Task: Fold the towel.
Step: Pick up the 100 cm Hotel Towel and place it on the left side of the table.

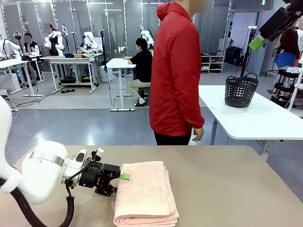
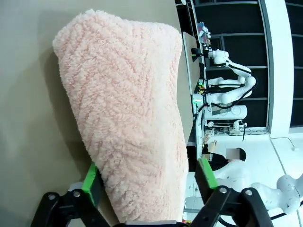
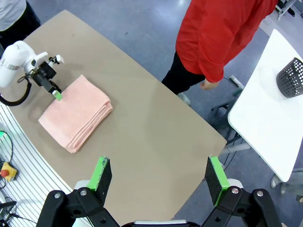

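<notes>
Fingers of the left gripper (image 1: 122,181) stand spread at the left edge of the towel (image 1: 146,191), a green pad on either side of its thick folded stack in the wrist view; whether they touch it is unclear. It lies folded on the tan bench (image 1: 227,189), near edge cut off. Right gripper (image 3: 158,177) hangs high, fingers spread, holding nothing. A person in red (image 1: 176,71) stands beyond the bench

The towel (image 1: 144,191) is soft, fluffy cloth with a bumpy zigzag weave. The table (image 1: 227,189) under it is smooth and dull, not shiny. The left gripper (image 1: 124,178) is hard black plastic with green rubbery pads, on a shiny white arm (image 1: 40,172). The basket (image 1: 240,90) looks like dark plastic with holes.
</notes>
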Available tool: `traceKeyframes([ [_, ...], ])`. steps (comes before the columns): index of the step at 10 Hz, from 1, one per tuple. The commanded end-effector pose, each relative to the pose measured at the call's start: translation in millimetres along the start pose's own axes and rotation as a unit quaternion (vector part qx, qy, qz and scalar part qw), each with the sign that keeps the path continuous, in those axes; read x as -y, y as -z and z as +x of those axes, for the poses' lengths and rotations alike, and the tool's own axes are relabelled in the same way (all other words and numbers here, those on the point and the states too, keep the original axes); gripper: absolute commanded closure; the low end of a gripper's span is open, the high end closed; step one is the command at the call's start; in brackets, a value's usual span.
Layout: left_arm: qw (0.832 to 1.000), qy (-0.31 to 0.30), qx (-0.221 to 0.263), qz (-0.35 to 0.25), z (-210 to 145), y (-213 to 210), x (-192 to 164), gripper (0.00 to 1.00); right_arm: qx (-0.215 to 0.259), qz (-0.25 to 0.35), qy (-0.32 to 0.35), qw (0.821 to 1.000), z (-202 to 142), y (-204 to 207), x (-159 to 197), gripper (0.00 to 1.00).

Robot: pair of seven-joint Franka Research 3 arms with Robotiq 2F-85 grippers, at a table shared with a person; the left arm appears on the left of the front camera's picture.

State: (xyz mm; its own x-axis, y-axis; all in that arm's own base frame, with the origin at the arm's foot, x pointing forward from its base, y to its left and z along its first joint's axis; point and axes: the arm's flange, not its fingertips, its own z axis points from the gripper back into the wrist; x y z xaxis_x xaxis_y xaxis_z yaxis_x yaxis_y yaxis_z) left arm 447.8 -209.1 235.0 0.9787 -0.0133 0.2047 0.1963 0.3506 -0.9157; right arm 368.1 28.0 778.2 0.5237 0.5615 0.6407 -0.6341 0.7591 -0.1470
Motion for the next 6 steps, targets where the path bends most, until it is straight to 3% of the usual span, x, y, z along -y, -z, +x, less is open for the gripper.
traceKeyframes([
  [1,1.000,-0.003,-0.012,0.002,4.8,2.4,-2.7,0.59,-0.002,-0.002,0.002,1.000,-1.5,-0.9,0.1,0.00],
  [2,1.000,-0.004,-0.014,0.005,5.5,1.3,-3.2,1.00,-0.002,-0.002,0.002,1.000,-1.5,-0.9,0.1,0.00],
  [3,1.000,-0.005,-0.016,0.009,5.4,0.0,-3.5,0.62,-0.002,-0.002,0.002,1.000,-1.5,-0.9,0.1,0.00],
  [4,1.000,-0.004,-0.015,0.013,5.2,-2.3,-2.6,1.00,-0.002,-0.002,0.002,1.000,-1.5,-0.9,0.1,0.00],
  [6,1.000,-0.006,-0.015,0.017,4.8,-7.5,-2.8,1.00,-0.002,-0.002,0.002,1.000,-1.5,-0.9,0.1,0.00],
])
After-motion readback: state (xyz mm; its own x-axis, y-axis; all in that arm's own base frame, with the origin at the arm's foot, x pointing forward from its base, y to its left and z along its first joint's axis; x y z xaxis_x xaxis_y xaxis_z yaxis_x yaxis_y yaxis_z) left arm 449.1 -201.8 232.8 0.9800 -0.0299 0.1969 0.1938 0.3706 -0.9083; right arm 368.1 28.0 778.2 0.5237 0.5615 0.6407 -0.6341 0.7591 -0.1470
